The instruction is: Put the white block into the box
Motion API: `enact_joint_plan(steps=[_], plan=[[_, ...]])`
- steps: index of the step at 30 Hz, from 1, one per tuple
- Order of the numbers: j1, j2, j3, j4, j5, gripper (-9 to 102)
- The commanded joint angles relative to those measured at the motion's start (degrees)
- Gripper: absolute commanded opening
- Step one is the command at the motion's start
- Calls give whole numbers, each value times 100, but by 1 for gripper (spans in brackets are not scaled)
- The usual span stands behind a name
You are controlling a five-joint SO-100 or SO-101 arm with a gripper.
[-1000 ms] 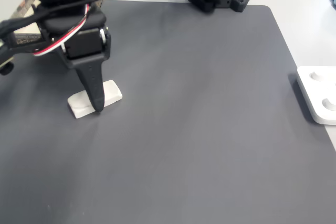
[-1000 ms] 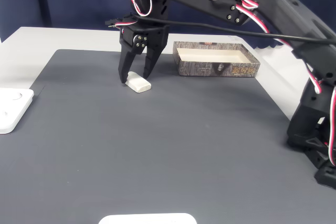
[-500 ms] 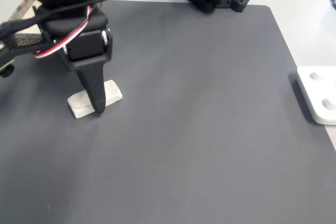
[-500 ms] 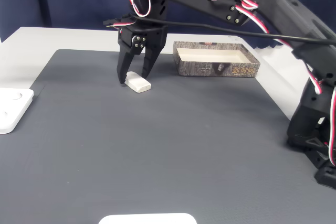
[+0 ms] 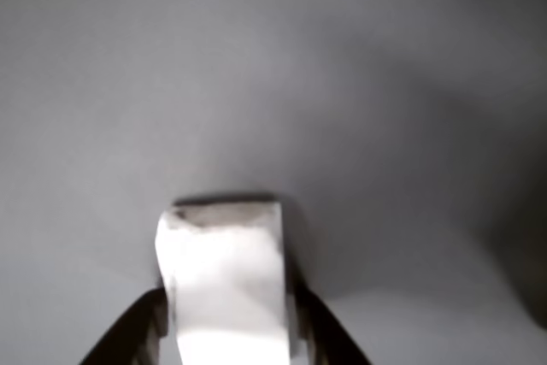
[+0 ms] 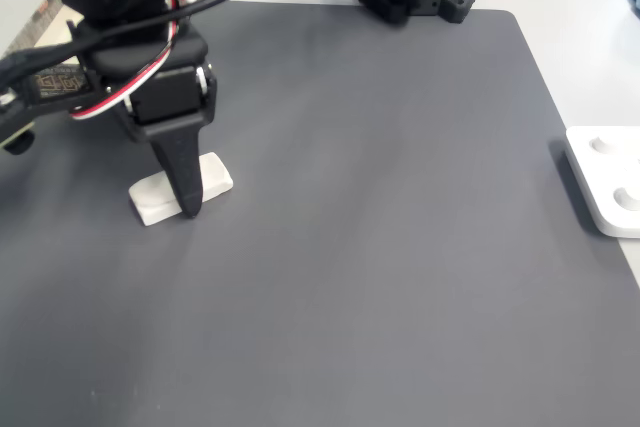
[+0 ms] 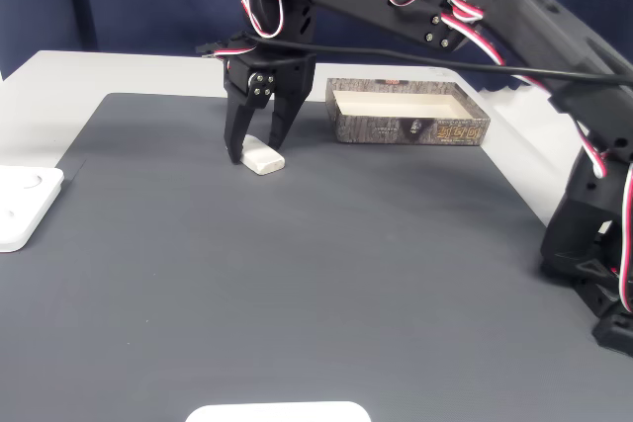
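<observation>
White block (image 7: 262,157) flat on dark mat (image 6: 400,247), just left of box (image 7: 407,113) in fixed view. Gripper (image 7: 253,144) down astride block, fingers part open, one each side, nothing clamped yet; straddling short width for squeeze.

One white block (image 7: 263,157), one cardboard box (image 7: 407,113), two white knobbed plates (image 6: 606,180), one dark mat (image 7: 297,274), one robot arm (image 7: 435,17)

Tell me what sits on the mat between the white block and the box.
Nothing: in a fixed view, the stretch of dark mat between the white block and the box is bare. The gripper straddles the block, one finger on that side.
</observation>
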Motion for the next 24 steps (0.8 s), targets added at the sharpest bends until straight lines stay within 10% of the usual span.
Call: enact_joint_plan(steps=[1, 24], plan=[[-132, 141, -334, -123, -88, 20], [-211, 193, -343, -299, -527, -2]])
